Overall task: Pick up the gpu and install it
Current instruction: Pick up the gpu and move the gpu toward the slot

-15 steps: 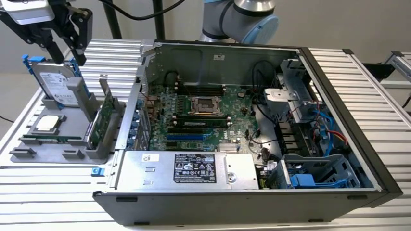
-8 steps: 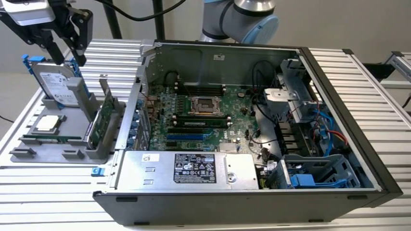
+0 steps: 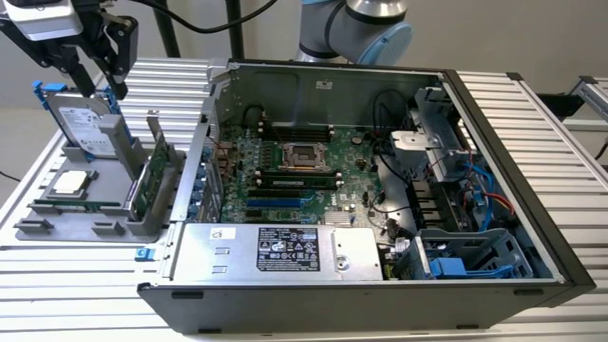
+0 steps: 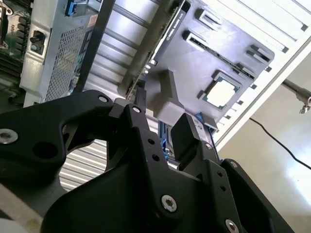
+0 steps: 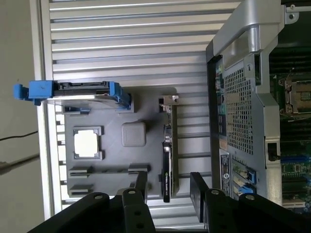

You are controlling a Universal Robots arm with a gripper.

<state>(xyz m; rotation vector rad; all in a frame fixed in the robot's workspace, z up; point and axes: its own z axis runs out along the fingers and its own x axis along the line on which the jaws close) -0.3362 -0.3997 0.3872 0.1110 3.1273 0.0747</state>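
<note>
I had the gripper (image 3: 105, 91) wide open at the exterior view's upper left. The gpu (image 3: 149, 178) stood upright below, untouched.

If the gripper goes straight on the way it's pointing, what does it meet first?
Probably the gpu: in the first wrist view its edge lines up between the fingers of the open gripper. Depth is unclear.

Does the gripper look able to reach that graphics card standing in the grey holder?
Probably yes. The gripper hangs open above the grey holder, where the gpu stands on edge with nothing over its top edge; the hard drive stands apart to one side.
</note>
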